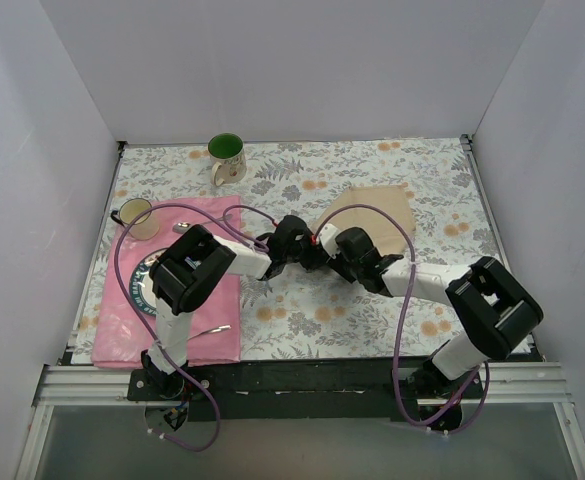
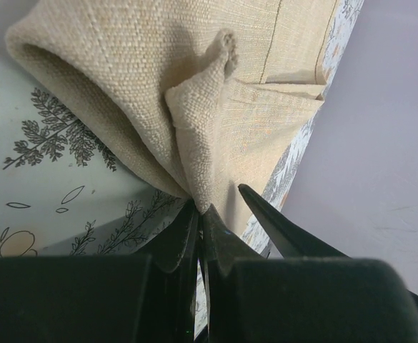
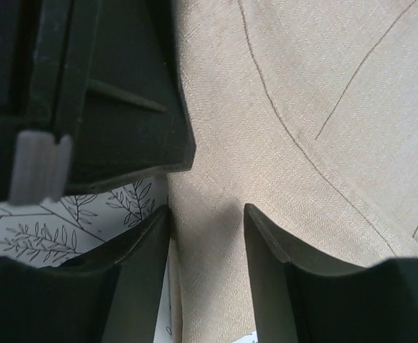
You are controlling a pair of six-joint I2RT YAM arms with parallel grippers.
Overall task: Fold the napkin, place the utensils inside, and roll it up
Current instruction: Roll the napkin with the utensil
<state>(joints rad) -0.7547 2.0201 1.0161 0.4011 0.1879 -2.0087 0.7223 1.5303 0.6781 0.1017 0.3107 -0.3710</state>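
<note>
A grey-and-orange floral tablecloth [image 1: 372,310] covers the table, enclosed by plain white walls [image 1: 292,70]. A white mug [image 1: 227,158] with a green inside stands near the far edge. A pink placemat [image 1: 122,330] lies at the left, bearing a partly hidden blue-rimmed plate [image 1: 144,280]. A small round tan cup [image 1: 138,218] sits at the placemat's far corner.

No word, number or brand can be read in any view. The round plate [image 1: 142,287] on the pink placemat [image 1: 122,335] has small pale marks along its dark rim. They may be letters, but they are too small to read, and the left arm covers part of them. The mug [image 1: 227,160] has a little print on its white side, which is also not legible. The napkin [image 2: 123,64] carries only thin stitched lines.
</note>
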